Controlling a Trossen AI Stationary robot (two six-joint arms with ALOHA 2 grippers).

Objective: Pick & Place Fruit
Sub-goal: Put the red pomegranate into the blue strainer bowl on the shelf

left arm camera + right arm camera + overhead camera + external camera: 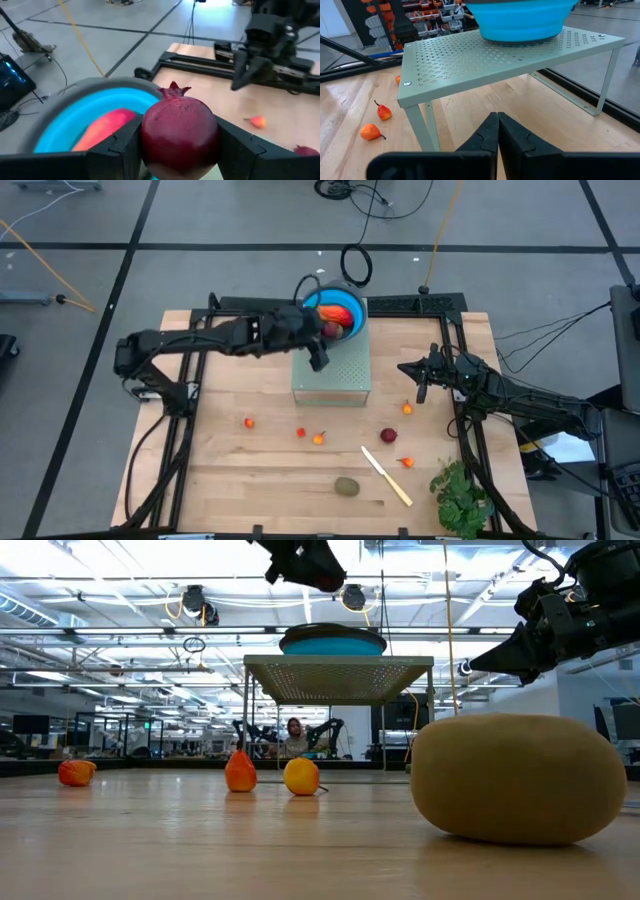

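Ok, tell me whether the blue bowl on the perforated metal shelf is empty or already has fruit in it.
Not empty. The blue bowl holds a red-orange oval fruit; the left gripper holds a dark red pomegranate over it.

Open wood lower left of the table (215, 480); the perforated shelf (332, 370) and blue bowl (352, 305) block upper centre.

dark red pomegranate (179, 131), blue bowl (75, 120) — perforated grey-green shelf (505, 55)
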